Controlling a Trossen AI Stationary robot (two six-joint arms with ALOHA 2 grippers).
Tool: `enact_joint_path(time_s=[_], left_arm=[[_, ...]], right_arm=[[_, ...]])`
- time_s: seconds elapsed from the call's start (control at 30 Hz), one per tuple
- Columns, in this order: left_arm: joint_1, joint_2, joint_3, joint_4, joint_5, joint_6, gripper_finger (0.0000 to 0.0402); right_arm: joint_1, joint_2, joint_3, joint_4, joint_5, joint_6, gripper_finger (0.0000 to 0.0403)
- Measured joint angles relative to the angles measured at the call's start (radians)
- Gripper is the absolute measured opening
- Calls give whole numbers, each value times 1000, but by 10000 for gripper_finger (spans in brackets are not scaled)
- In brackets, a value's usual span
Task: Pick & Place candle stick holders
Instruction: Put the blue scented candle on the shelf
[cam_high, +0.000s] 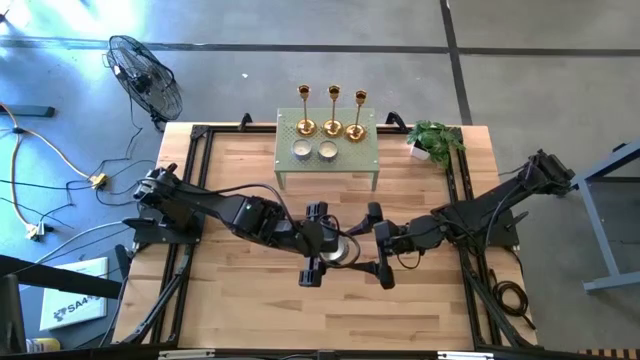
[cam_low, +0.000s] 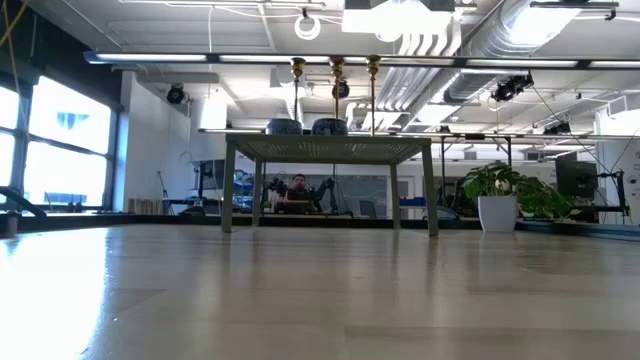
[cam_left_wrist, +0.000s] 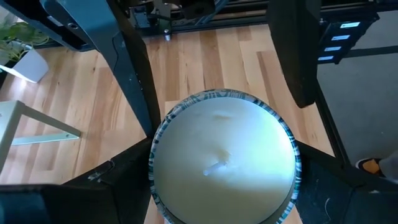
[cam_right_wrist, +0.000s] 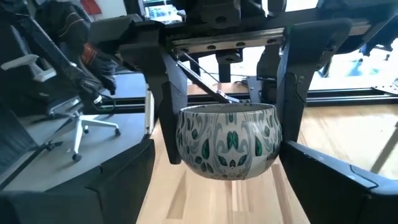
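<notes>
- Three gold candlesticks stand in a row along the far edge of the small green stand (cam_high: 328, 160): the left candlestick (cam_high: 305, 112), the middle candlestick (cam_high: 332, 112) and the right candlestick (cam_high: 357, 114), all upright, close to one another but apart.
- Two candle bowls (cam_high: 313, 151) sit on the stand just in front of the candlesticks, side by side.
- In the low view the three stems (cam_low: 337, 92) rise above the stand top, with the two bowls' dark outlines (cam_low: 306, 127) at their feet.
- Both grippers are well in front of the stand, over the wood table (cam_high: 230, 310), and meet at a third bowl (cam_high: 345, 250) with a green leaf pattern.
- Left gripper (cam_high: 316, 245) is clasped on that bowl: its wrist view looks down on white wax (cam_left_wrist: 224, 158), with a dark finger (cam_left_wrist: 118, 180) against the rim on either side.
- Right gripper (cam_high: 383, 247) is spread wide: its wrist view shows the patterned bowl (cam_right_wrist: 227, 141) between its two fingers (cam_right_wrist: 323, 171), with a gap on the left side only; the bowl is off the table.
- Neither gripper touches a candlestick.
- Beside the stand, at the table's right far corner, is a potted plant (cam_high: 434, 141).
- Beyond the table on the left, a floor fan (cam_high: 145, 78) lies on the grey floor.
- Behind the stand, in the low view, a person (cam_low: 297, 190) sits in the room.
</notes>
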Motion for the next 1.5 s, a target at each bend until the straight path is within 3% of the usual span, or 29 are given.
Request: enact_joint_path(time_s=[0.4, 0.87, 1.17, 1.5], left_arm=[[0, 17, 0, 13, -58, -24, 290], [5, 60, 0, 41, -36, -24, 308], [5, 61, 0, 29, -43, -24, 291], [5, 61, -1, 29, -41, -21, 296]], right_arm=[[0, 1, -1, -7, 122, -57, 342], [-1, 1, 1, -54, 147, -117, 342], [-1, 0, 2, -174, 150, -89, 342], [-1, 0, 1, -179, 148, -91, 342]])
